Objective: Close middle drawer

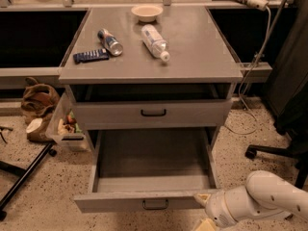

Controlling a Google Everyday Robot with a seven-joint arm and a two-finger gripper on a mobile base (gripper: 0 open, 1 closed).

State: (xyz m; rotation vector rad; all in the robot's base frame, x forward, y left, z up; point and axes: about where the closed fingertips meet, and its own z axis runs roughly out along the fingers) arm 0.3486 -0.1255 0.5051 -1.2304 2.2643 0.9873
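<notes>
Looking down from the camera view, the middle drawer (144,201) is pulled far out of the cabinet toward the camera. Its plain grey tray is bare and open to view, and its long flat front panel lies low in the frame. The small dark bar handle (155,204) sits at the centre of that panel. Above it, the upper drawer (154,112), with the taller front, sits nearly flush under the table (202,57). On the table lie a bowl (147,12), a can (110,41), a plastic bottle (155,41) and a blue packet (90,56).

The claw (206,223) is at the bottom edge of the frame, at the end of the white arm (269,198) that reaches in from the lower right. It is just beside the right-hand end of the drawer's front panel and well off from the handle. The claw is fully open, but I cannot tell whether it touches the panel. It does not appear to hold anything.

The front panel's long axis runs left to right across the frame, and the drawer must travel at right angles to it, away from the camera into the cabinet. From the claw, the panel lies just to the left and slightly farther in. By my judgement, a push from this end is off-centre and could skew the drawer on its runners. Pressing nearer the handle would send it in straighter.
</notes>
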